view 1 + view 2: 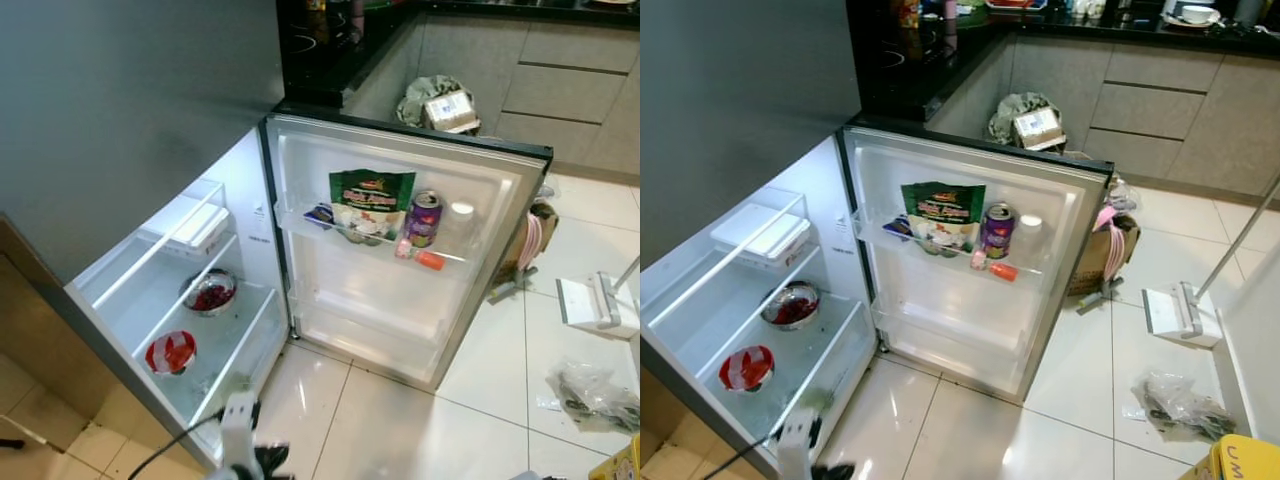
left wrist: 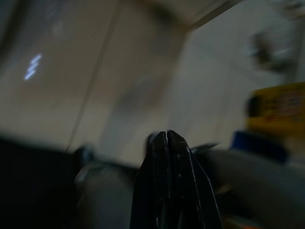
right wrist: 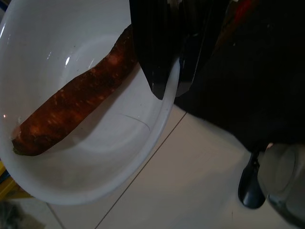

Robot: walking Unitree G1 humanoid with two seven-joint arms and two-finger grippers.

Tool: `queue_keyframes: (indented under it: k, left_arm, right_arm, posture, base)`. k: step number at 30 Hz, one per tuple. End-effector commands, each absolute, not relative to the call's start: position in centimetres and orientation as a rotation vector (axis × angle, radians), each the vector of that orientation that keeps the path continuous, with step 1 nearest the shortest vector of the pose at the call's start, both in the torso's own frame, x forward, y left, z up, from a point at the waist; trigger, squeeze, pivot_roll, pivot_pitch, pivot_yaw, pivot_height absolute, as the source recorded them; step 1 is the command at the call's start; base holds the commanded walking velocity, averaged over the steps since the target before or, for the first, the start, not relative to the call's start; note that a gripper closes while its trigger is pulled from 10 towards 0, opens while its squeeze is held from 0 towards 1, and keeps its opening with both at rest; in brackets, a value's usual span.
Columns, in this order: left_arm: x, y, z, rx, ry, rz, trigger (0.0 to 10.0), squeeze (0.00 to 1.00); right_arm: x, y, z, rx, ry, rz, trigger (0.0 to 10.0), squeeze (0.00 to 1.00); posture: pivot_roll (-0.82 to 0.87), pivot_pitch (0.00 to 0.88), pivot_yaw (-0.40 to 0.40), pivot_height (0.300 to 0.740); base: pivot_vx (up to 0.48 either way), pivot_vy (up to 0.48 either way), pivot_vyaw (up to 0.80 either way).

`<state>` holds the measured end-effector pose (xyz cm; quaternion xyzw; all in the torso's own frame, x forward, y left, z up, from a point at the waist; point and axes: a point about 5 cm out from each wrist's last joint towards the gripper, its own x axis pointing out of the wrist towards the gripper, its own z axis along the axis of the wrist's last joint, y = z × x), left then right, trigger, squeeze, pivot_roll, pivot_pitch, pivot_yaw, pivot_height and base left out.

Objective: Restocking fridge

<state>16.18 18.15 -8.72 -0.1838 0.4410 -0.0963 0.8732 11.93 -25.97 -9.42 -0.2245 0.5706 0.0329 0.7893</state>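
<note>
The fridge stands open, its door (image 1: 385,325) swung wide. The door shelf holds a green bag (image 1: 371,203), a purple can (image 1: 423,218) and a small orange item (image 1: 430,260). Inside the fridge sit a steel bowl of red food (image 1: 210,293), a red and white bowl (image 1: 171,352) and a white box (image 1: 200,228). My right gripper (image 3: 172,85) is shut on the rim of a white bowl (image 3: 57,28), one finger inside and one outside. An orange-brown root (image 3: 76,102), like a carrot, lies in that bowl above the tiled floor. My left gripper (image 2: 167,136) is shut and holds nothing, its view blurred.
A white long-handled floor tool (image 1: 595,305) and a crumpled plastic bag (image 1: 595,395) lie on the tiles to the right. A yellow package (image 1: 620,462) sits at the bottom right corner. A cardboard box (image 1: 1095,255) stands behind the door. Grey cabinets (image 1: 1160,110) line the back.
</note>
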Motion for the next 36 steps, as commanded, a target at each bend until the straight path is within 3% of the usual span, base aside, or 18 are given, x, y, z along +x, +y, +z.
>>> queue_keyframes:
  k: [1, 9, 21, 36]
  left_arm:
    - [15.3, 19.0, -9.1, -0.359, 0.966, -0.15, 10.0, 0.0]
    - [13.4, 18.9, -9.9, -0.35, 1.009, -0.118, 10.0, 0.0]
    - [15.4, 18.4, -9.2, -0.31, 0.957, -0.142, 10.0, 0.0]
    - [15.1, 18.4, -9.3, -0.292, 0.972, -0.148, 10.0, 0.0]
  right_arm:
    - [12.0, -26.1, -9.4, -0.499, 1.223, 0.069, 10.0, 0.0]
    - [12.2, -25.9, -9.3, -0.47, 1.211, 0.078, 10.0, 0.0]
    - [12.2, -26.0, -9.3, -0.448, 1.21, 0.09, 10.0, 0.0]
    - [12.0, -25.6, -9.5, -0.44, 1.216, 0.095, 10.0, 0.0]
  posture:
    - [-0.05, 0.0, -0.014, 0.74]
    - [-0.05, 0.0, -0.017, 0.74]
    - [-0.05, 0.0, -0.012, 0.74]
    - [-0.05, 0.0, -0.008, 0.74]
  base:
    - [0.0, 0.0, 0.0]
    - [0.0, 0.0, 0.06]
    - [0.0, 0.0, 0.73]
    - [0.0, 0.0, 0.73]
